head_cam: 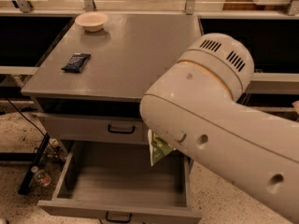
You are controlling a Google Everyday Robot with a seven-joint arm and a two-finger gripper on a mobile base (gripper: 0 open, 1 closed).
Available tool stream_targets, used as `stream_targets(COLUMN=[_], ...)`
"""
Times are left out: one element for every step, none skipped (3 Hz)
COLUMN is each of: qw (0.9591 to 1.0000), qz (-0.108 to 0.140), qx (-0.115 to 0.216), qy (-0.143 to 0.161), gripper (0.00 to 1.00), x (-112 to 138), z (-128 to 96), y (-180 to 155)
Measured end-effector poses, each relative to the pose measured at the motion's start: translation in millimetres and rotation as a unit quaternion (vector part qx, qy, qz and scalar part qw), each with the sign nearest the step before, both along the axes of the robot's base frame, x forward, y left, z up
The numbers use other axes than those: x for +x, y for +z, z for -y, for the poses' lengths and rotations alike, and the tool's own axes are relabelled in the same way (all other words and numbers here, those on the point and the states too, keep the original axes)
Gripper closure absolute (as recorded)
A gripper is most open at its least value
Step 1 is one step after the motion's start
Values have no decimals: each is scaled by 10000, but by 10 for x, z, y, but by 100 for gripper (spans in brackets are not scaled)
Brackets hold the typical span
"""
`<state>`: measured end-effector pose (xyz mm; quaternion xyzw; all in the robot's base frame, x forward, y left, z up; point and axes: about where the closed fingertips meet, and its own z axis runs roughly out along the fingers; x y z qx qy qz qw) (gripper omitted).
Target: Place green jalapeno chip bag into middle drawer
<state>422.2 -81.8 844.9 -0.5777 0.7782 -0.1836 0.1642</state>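
Note:
The green jalapeno chip bag (159,151) hangs in the air under my big white arm link (210,120), its lower part showing. It is over the right side of the middle drawer (117,183), which is pulled wide open with a bare grey floor. My gripper is hidden behind the arm link, just above the bag. The bag touches no surface and hangs from where the gripper is, so it is held.
The top drawer (93,127) with a black handle stands slightly ajar above. On the cabinet top (140,55) lie a dark-blue packet (75,62) and a pale bowl (92,20). A small bottle (41,176) and a black stand leg (32,164) are on the floor at left.

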Motion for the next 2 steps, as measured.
stream_targets(qw=[10000,9994], qz=[-8,-248], qx=[64,229], qy=[-12,-10], gripper=[100,100], x=[15,62], z=[-29,-158], y=[-65,-382])
